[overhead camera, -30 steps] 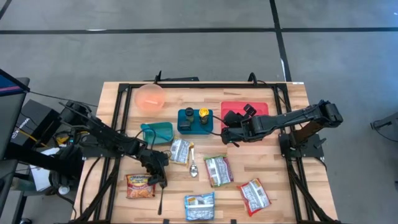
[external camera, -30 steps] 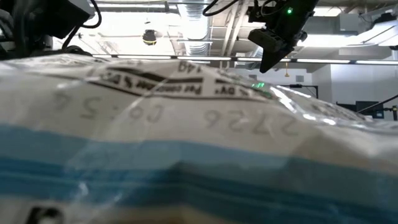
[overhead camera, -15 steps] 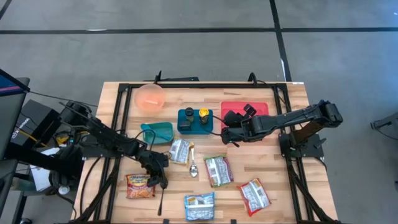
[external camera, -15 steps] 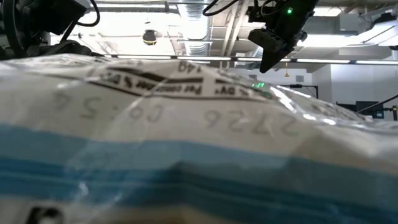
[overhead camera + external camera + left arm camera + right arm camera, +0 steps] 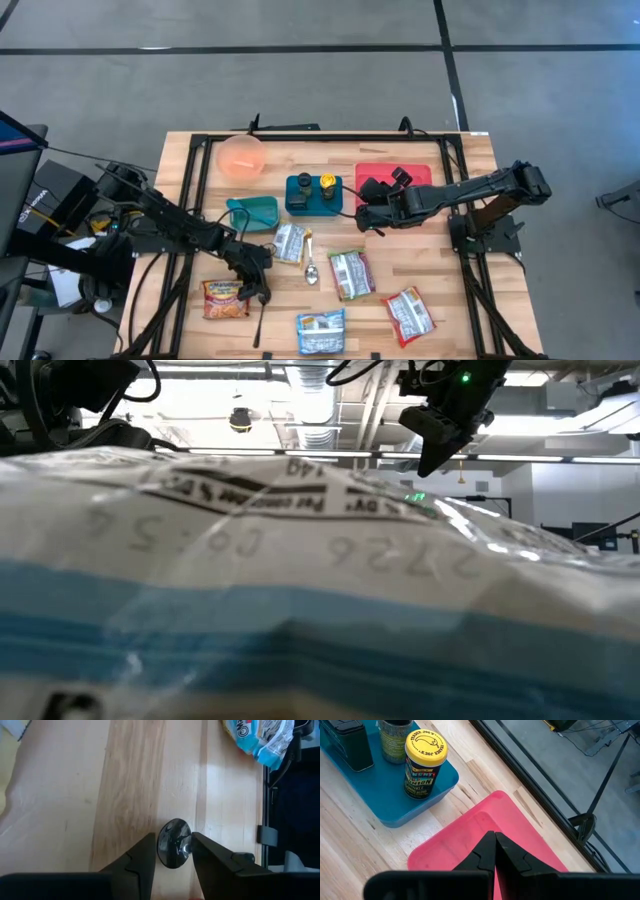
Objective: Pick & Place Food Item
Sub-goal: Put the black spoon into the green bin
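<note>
From above, the left end effector (image 5: 261, 288) sits just beside the orange food packet (image 5: 225, 298), far nearer to it than the closed right end effector (image 5: 364, 222) by the pink tray (image 5: 418, 176), while in the left wrist view its fingers (image 5: 145, 862) grip the round end of a black utensil (image 5: 174, 843), not the packet.

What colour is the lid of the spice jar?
Yellow; the spice jar lid shows best in the right wrist view.

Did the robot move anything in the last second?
Hardly. The left gripper shifted slightly where it sits, its jaws now around the end of a dark utensil lying on the table. The right gripper stayed shut over the red tray. The food packets did not move.
</note>
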You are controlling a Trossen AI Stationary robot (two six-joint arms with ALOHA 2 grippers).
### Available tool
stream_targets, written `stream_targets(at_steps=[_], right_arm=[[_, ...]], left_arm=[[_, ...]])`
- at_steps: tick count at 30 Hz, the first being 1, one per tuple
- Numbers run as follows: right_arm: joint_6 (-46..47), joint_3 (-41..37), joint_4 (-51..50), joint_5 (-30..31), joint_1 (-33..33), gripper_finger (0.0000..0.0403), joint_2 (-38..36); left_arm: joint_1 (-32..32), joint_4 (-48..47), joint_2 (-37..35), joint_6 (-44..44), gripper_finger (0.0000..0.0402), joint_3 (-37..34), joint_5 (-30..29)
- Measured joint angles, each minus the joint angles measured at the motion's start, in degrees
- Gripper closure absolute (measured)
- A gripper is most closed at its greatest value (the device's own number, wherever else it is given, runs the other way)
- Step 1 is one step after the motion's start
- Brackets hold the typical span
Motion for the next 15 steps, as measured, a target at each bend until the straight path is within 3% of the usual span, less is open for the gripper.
stream_targets(at_steps=[15], right_arm=[[0.0,0.0,0.03,0.0,0.0,0.0403,0.0]], left_arm=[[0.0,-0.09,0.0,0.02,0.0283,0.0,-1.15]])
